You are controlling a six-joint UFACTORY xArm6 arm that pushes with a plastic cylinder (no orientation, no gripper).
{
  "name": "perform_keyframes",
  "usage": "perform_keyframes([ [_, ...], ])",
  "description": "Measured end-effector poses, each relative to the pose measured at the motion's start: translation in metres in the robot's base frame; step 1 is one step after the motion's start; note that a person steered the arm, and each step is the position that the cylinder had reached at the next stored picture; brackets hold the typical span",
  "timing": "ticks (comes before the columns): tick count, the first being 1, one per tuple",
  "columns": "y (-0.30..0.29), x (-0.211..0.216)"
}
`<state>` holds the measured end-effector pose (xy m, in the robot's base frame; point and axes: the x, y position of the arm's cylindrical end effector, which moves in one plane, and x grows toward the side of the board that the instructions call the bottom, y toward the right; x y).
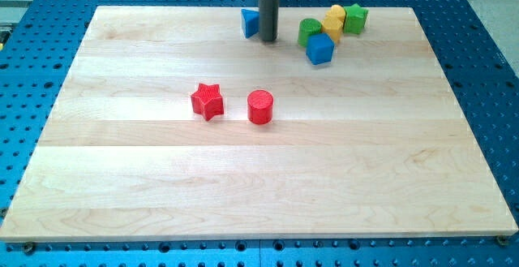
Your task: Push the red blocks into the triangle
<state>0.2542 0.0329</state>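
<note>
Tip (268, 40) planted near the top edge of the surface (259, 178), touching or just beside the right face of the blue triangle (249, 23), partly hiding it; no jaws on this tool, only a bare rod, so nothing clamped and nothing to open or close. Red star (208, 101) and red cylinder (260, 106) well below the blue triangle, side by side with a small gap, star to the left, cylinder almost straight under the rod. Likely placed so for a swing down behind the reds, then a push upward. Right of the blue triangle, a tight cluster: green cylinder (309, 31), blue cube (319, 49), yellow block (334, 20), green star (354, 18). Path from reds up to the triangle open; cluster off to the side, a risk only with drift rightward.
</note>
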Motion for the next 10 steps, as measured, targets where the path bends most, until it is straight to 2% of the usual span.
perform_keyframes([
  [1, -0.029, -0.015],
  [2, -0.059, 0.012],
  [3, -0.006, 0.127],
  [4, 0.061, 0.202],
  [5, 0.017, 0.207],
  [6, -0.062, 0.184],
  [7, -0.073, 0.196],
  [8, -0.138, 0.244],
  [9, -0.179, 0.206],
  [10, -0.143, 0.195],
])
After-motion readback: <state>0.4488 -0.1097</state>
